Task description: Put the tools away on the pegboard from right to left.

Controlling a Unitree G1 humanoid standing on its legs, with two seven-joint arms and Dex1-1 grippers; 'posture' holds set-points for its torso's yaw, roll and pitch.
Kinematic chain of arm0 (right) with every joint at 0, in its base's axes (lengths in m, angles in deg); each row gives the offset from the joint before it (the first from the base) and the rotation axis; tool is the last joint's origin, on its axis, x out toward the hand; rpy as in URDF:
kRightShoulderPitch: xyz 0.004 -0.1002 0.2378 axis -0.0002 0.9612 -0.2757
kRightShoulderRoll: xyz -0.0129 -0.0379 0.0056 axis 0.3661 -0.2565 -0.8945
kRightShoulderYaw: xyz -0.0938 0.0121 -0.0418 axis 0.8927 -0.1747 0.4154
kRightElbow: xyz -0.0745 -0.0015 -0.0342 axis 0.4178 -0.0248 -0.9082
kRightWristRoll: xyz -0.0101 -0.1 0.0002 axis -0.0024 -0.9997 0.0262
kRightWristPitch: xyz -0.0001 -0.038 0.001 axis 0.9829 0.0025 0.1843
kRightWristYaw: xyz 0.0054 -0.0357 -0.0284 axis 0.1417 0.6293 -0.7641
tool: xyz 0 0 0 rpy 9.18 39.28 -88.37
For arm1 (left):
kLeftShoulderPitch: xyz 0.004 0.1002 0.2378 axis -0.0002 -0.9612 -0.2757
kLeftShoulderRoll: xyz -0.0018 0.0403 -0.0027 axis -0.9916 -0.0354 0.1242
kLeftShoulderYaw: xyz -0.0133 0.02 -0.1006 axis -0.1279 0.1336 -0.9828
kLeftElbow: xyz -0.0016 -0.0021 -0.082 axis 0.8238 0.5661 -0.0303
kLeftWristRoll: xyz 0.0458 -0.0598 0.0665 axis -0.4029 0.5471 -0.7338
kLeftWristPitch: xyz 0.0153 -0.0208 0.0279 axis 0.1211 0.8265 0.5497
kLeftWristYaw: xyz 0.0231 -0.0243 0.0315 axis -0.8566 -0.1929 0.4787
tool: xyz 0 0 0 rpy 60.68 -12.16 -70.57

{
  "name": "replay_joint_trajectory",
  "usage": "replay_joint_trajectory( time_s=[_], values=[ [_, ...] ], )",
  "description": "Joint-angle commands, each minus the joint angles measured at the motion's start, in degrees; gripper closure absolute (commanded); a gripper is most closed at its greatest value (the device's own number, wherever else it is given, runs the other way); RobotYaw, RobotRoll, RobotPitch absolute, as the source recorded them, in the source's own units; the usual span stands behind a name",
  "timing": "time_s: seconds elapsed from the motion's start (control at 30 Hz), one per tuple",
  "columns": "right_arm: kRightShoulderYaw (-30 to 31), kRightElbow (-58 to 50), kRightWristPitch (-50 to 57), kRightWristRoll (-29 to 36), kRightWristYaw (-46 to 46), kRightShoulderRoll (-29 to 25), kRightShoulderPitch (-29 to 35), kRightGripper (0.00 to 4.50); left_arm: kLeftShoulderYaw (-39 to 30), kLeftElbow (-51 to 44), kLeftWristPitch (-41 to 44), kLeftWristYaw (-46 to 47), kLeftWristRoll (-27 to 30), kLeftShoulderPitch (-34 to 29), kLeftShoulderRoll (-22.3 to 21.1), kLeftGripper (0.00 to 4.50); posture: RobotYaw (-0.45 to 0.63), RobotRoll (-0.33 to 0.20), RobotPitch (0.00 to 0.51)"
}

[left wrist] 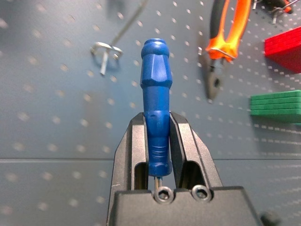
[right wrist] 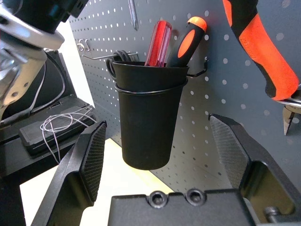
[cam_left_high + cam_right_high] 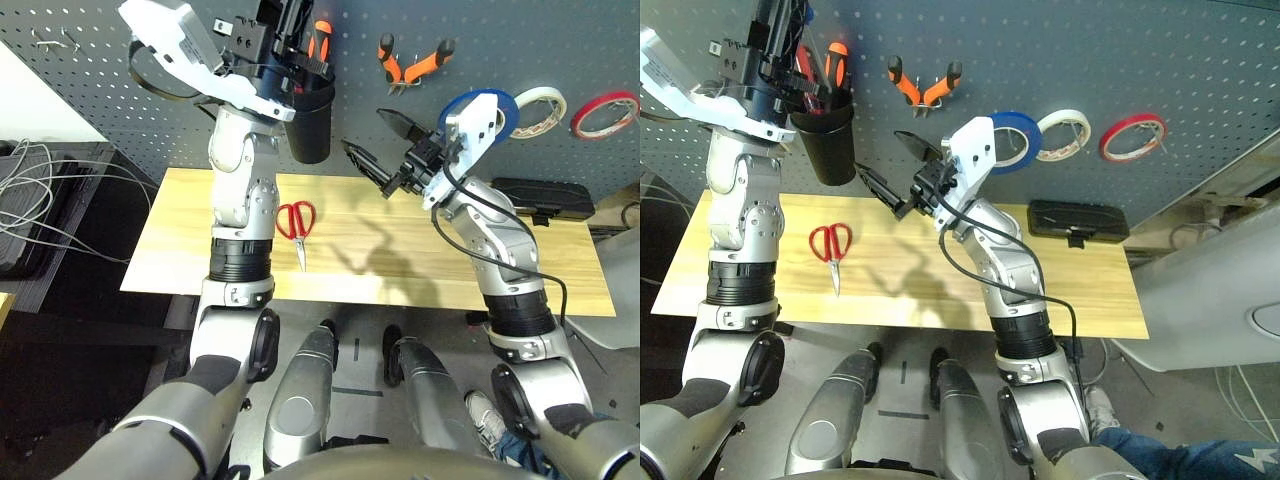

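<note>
My left gripper (image 1: 157,155) grips the blue-handled screwdriver (image 1: 156,94) before the pegboard (image 3: 100,110); my right gripper (image 2: 176,155) is spread wide and empty. Red scissors (image 3: 296,222) lie near the counter's (image 3: 170,240) front edge.

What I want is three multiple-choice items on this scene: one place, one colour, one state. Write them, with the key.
1. Where do the red-handled scissors lie?
A) In the black cup
B) On a pegboard hook
C) On the wooden table

2. What colour is the handle of the screwdriver in the left gripper?
A) Blue
B) Green
C) Red

3. How does the right gripper stand?
A) Shut, empty
B) Open, empty
C) Shut on pliers

Key:
1 C: they lie flat on the wood.
2 A: the handle between the fingers is blue.
3 B: its fingers stand wide apart with nothing gripped.
</note>
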Motion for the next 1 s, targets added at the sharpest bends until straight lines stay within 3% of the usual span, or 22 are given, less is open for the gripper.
replay_joint_trajectory(
  time_s=[0.03,0.2,0.3,0.43,0.6,0.8,1.0],
  values=[
    [0.3,0.0,-0.3,0.4,-0.1,0.1,0.4,0.0,-0.1,3.3,-2.9,-0.6,-1.4,0.1,-0.3,3.97,0.15,0.0,0.274],
    [0.3,0.0,-0.3,0.3,0.1,0.1,0.4,0.0,2.1,8.6,-1.4,-0.3,-4.9,-1.7,-1.0,3.97,0.15,0.0,0.274],
    [0.3,-0.2,-0.2,0.3,0.2,0.1,0.5,0.0,2.9,8.1,-1.9,-0.3,-5.7,-2.9,-0.7,2.99,0.14,0.0,0.274],
    [0.0,-1.1,0.5,0.3,0.3,-0.8,1.6,0.0,5.1,-0.2,-2.6,-2.7,-3.7,-5.5,0.1,1.63,0.14,0.0,0.277],
    [-0.3,-1.7,0.5,0.2,-0.3,-3.2,5.8,0.0,12.9,-9.7,-7.9,-8.3,-10.2,-12.9,-2.4,0.02,0.14,0.0,0.281],
    [-1.3,1.4,-0.4,-1.3,-0.3,-7.1,11.4,0.0,19.4,-13.0,-7.3,-12.0,-13.1,-22.2,-4.6,0.02,0.13,0.0,0.283],
    [-1.7,5.0,0.5,-2.8,0.4,-9.8,15.0,0.0,22.8,-9.0,-5.0,-14.0,-14.4,-28.2,-5.7,0.02,0.13,0.0,0.294]
  ],
)
